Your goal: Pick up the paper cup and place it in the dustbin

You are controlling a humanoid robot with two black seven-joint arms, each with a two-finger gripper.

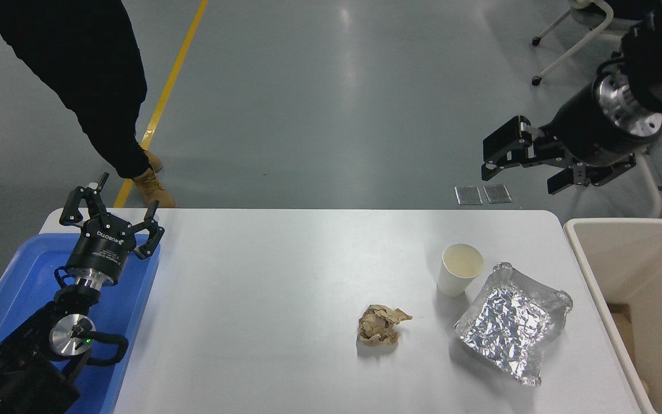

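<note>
small white tapered paper cup (460, 269) upright on white table (285, 299), just left of crinkled silver foil tray (512, 325). likely light, thin-walled, easily crushed; best pinched gently across mid-wall. black right gripper (523, 164) raised beyond far edge, fingers apart. large beige plastic dustbin (595, 276) at right.

One high head view — looking forward and down over the white table (285, 276).

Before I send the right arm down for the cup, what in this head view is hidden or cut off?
- Dustbin: cut off by the right and bottom edges; most of its floor is unseen.
- Paper cup: its base at the far side is hidden by its own wall.
- Right end effector: open, but its arm runs off the right edge.
- Foil tray: what lies beneath is hidden.
</note>
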